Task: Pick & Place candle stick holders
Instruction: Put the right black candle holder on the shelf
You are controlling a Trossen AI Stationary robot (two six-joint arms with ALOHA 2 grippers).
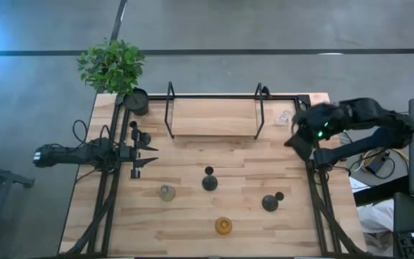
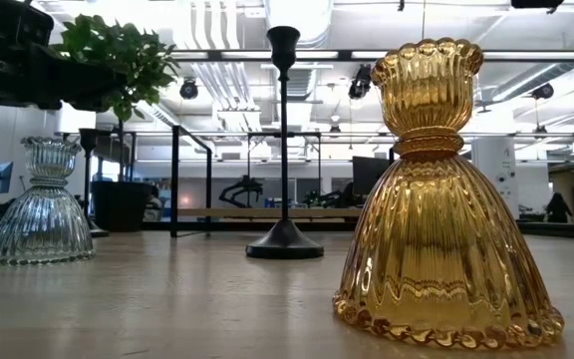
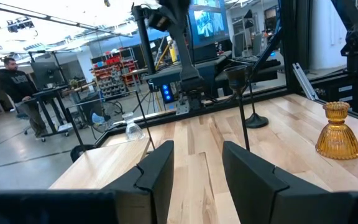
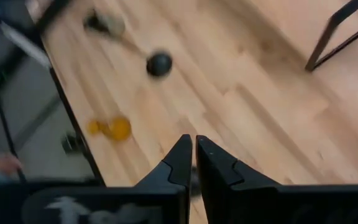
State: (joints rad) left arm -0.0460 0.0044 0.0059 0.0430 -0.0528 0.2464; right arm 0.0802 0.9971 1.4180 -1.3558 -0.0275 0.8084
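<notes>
Table (image 1: 192, 230): butcher-block top with the holders scattered over its near half, well apart from one another
Raised rack (image 1: 213, 117): wooden shelf on black wire legs at the far side, nothing standing on it; a likely drop spot, though the task does not say so
Plant pot (image 1: 136, 101): black, with green foliage, at the far left corner; not part of the job, so keep clear of it
Right arm: raised over the far right edge of the table, its gripper (image 4: 194, 163) with fingers pressed almost together and nothing between them; it needs to open well before any descent
Left arm: waits low at the left edge, its gripper (image 3: 194, 168) partly open and empty
Black stemmed holder, centre (image 1: 209, 180): upright; the stem is thin, so a grasp low on it, squarely from above, should keep it from tipping
Black stemmed holder, right (image 1: 271, 201): nearest the right arm of the black ones and, I judge, the sensible first pick
Amber glass holder (image 1: 223, 226): near the front edge, ribbed and flared; smooth glass may slip, so close around the narrow waist
Grey-green glass holder (image 1: 167, 193): left of centre, closer to the left arm
Clear glass holder (image 1: 284, 118): just beside the rack's right end, hard to see, easy to knock
Small black holder (image 1: 136, 135): by the left gripper, its shape unclear
</notes>
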